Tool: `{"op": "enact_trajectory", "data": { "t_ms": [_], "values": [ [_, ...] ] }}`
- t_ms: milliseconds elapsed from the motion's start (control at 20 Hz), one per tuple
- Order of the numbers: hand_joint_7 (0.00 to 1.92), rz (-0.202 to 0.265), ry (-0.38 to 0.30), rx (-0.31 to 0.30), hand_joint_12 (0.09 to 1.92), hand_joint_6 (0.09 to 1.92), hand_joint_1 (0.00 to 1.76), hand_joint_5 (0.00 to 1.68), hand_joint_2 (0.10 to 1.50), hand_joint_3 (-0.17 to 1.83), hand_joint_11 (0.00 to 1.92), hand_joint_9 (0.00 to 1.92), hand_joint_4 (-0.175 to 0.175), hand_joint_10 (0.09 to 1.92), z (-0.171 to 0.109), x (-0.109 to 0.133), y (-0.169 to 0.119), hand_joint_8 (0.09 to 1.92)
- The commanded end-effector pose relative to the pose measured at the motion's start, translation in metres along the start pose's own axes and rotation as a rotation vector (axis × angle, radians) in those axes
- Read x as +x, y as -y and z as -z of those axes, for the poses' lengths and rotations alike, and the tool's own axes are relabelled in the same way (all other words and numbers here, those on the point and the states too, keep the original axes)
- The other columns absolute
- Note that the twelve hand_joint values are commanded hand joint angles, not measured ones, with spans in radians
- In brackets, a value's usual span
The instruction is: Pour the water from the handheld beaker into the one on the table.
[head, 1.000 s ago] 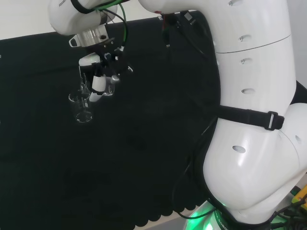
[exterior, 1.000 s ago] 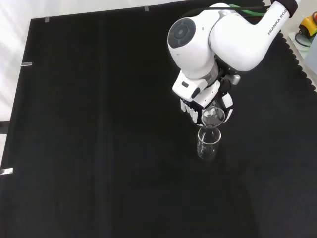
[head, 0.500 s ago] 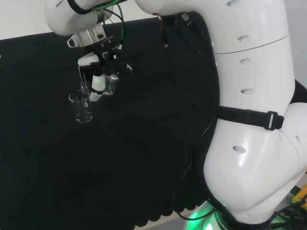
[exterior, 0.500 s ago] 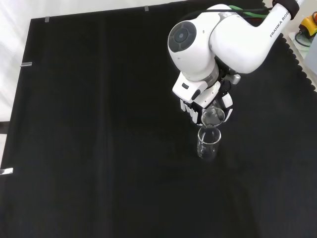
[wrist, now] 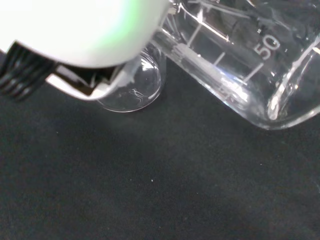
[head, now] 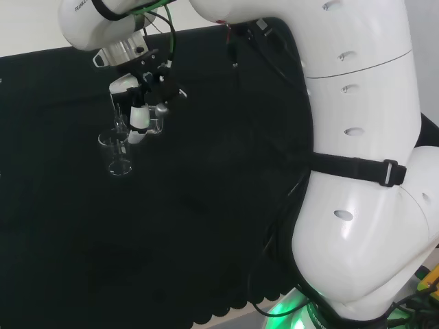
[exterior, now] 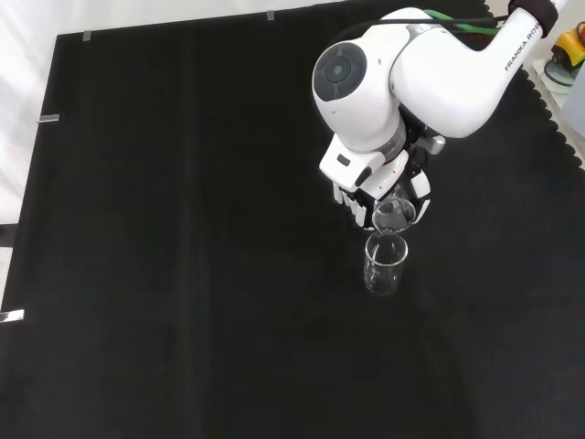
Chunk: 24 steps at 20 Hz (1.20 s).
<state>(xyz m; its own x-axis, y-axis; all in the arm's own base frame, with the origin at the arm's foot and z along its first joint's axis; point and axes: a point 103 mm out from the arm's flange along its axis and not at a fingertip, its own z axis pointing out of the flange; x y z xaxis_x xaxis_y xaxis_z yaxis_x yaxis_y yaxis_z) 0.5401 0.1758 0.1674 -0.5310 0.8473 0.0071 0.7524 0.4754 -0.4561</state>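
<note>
- Head view: the robot hand point(head: 140, 103) has its fingers wrapped round the handheld beaker point(head: 155, 125), carried in the air right beside and a bit above the standing beaker point(head: 116, 153), which sits on the black tabletop point(head: 206, 226) at the view's left. The glass is so clear I honestly can't tell how far the held one is tipped from here.
- Front view: easier to read. The handheld beaker point(exterior: 394, 214) is tilted with its open mouth facing the camera, lip right over the rim of the standing beaker point(exterior: 384, 264). The robot hand point(exterior: 358, 203) is tucked under the big white link, clasped on the glass. No stream of water that I can make out, and I can't tell if there's any level in the lower one.
- Wrist view: the handheld beaker point(wrist: 240, 60) is huge and close, lying well over on its side, with the round bottom of the standing beaker point(wrist: 132, 87) beyond it. Both look pretty much see-through.
- My guess on progress: we're in the pour itself or near its end. The held beaker is tipped in place; what's left is draining the last bit and righting it.
- Writing: graduation lines and a "50" on the held beaker's wall. There's lettering on the arm too, but I'm skipping that.
</note>
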Motion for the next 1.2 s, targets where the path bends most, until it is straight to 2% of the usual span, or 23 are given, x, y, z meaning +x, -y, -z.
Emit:
{"op": "enact_trajectory", "data": {
  "t_ms": [50,1200],
  "values": [
    [1.55,-0.005,0.017,0.008,0.78,0.61,1.45,1.36,0.41,0.95,1.13,1.47,-0.175,0.49,0.0040,0.0017,0.0003,0.34],
    [1.55,-0.019,0.102,0.077,0.78,0.61,1.45,1.36,0.41,0.95,1.14,1.47,-0.175,0.49,0.0090,0.0084,-0.0039,0.34]
  ]
}}
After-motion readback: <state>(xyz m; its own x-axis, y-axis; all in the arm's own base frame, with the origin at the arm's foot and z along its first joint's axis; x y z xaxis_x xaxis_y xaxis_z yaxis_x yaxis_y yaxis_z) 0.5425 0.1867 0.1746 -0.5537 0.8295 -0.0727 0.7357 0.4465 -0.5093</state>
